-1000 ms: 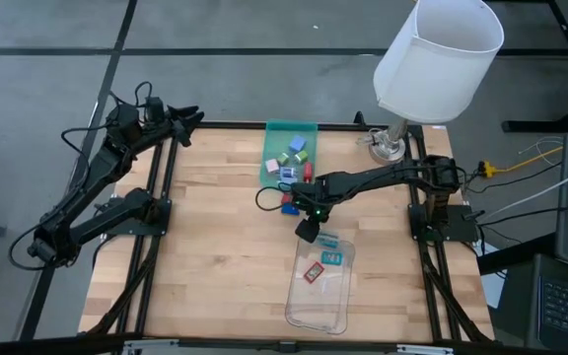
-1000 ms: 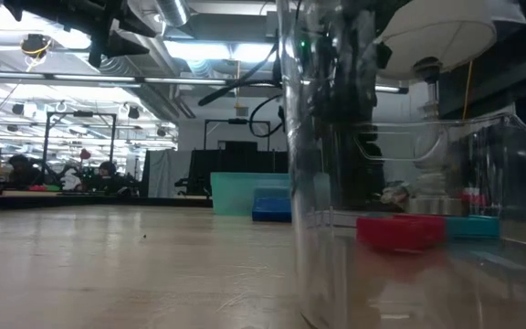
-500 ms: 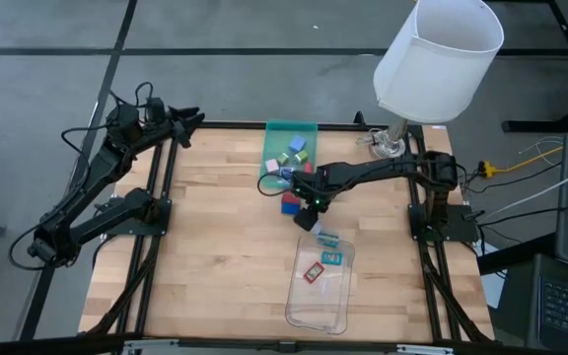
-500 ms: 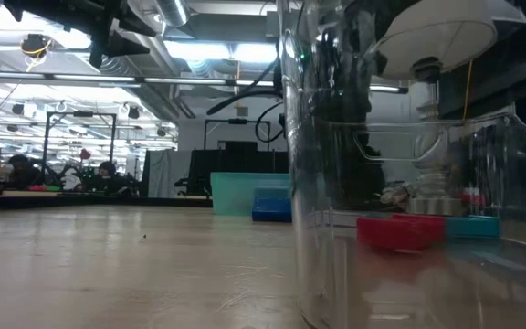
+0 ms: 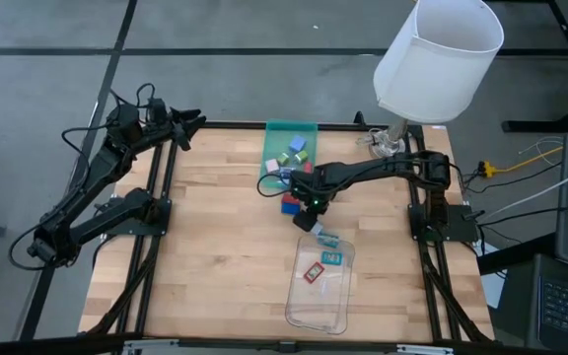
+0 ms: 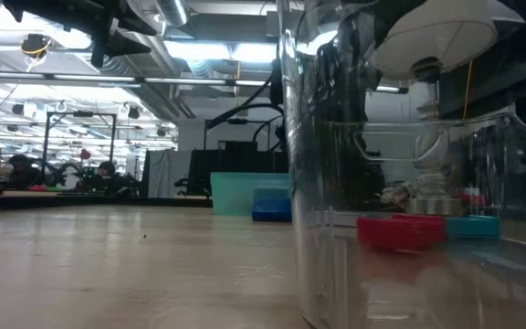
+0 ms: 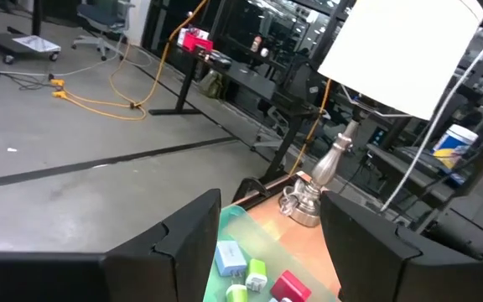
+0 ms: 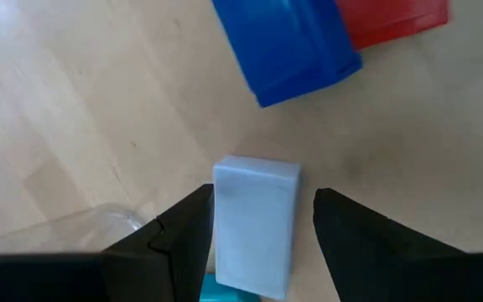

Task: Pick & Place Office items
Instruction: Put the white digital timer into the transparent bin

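My right gripper [image 5: 308, 223] hangs open, pointing steeply down, just beyond the clear tray's [image 5: 319, 301] far end. A pale blue block [image 8: 255, 220] lies on the wood between its fingers, with a teal piece [image 8: 223, 290] showing at its near end. Ahead of the fingers lie a blue piece [image 8: 292, 42] and a red piece [image 8: 392, 21]. Several small coloured office items [image 5: 290, 156] sit in the green tray [image 5: 289, 128]. A teal piece [image 5: 331, 258] and a red piece [image 5: 314, 273] lie in the clear tray. My left gripper [image 7: 271, 201] waits open at the far left corner, holding nothing. My right gripper straddles the pale blue block from above, fingers along its two long sides. One finger [image 8: 193, 231] lines up with the block's edge, and I cannot tell whether it touches. A strip of bare wood shows between the block and the other finger [image 8: 342, 239].
A table lamp with a big white shade [image 5: 439, 59] stands at the far right corner. In the low view the clear tray's wall [image 6: 336, 183] fills the foreground. Bare wood [image 5: 205, 247] spreads over the table's left half.
My right gripper has gone a little way from the clear tray's far end toward the table's far edge and the blue and red pieces, sinking slightly. Its fingers keep the same gap.
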Motion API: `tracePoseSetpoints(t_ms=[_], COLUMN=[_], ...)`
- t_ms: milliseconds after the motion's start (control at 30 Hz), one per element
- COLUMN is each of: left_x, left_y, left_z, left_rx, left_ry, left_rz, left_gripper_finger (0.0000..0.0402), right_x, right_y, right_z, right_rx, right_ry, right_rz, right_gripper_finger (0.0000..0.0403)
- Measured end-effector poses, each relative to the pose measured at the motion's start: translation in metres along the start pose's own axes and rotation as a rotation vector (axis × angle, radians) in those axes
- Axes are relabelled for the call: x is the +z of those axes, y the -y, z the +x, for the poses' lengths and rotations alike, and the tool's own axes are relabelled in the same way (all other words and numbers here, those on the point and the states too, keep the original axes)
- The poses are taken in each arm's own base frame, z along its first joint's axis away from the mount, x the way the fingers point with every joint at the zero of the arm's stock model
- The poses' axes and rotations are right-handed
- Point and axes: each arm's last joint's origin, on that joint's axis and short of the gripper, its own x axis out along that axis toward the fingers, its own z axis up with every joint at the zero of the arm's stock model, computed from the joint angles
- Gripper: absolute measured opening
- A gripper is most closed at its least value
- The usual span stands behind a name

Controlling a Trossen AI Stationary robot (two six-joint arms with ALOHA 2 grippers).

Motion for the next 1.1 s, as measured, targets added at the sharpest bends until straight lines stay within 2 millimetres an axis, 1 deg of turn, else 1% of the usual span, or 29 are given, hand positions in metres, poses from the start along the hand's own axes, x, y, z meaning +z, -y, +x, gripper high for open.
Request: tracePoseSetpoints(t_ms=[167, 367, 467, 600, 733, 867, 933, 1100], left_x=[-0.001, -0.003, -0.005, -0.005, -0.005, -0.005, -0.005, -0.005], left_y=[0.0, 0.0, 0.0, 0.0, 0.0, 0.0, 0.0, 0.0], left_z=[0.0, 0.0, 0.0, 0.0, 0.0, 0.0, 0.0, 0.0], left_rx=[-0.003, -0.022, -0.034, -0.035, -0.035, -0.035, -0.035, -0.035], left_ry=[-0.008, -0.044, -0.065, -0.069, -0.069, -0.068, -0.068, -0.068], left_rz=[-0.002, -0.013, -0.019, -0.021, -0.021, -0.02, -0.02, -0.02], left_gripper_finger=[0.0203, 0.0203, 0.0203, 0.0203, 0.0203, 0.0203, 0.0203, 0.0203], right_x=[-0.001, -0.003, -0.009, -0.018, -0.017, -0.013, -0.011, -0.004], right_y=[-0.001, 0.001, 0.011, 0.023, 0.03, 0.042, 0.049, 0.068], right_z=[0.003, 0.005, 0.011, 0.018, 0.017, 0.013, 0.011, 0.004], right_rx=[0.037, 0.018, -0.017, -0.016, -0.036, -0.051, -0.07, -0.087], right_ry=[-0.028, -0.03, -0.047, -0.067, -0.06, -0.051, -0.05, -0.035], right_rz=[-0.002, -0.006, 0.044, 0.083, 0.102, 0.14, 0.159, 0.199], right_gripper_finger=[0.0204, 0.0204, 0.0203, 0.0203, 0.0203, 0.02, 0.019, 0.0149])
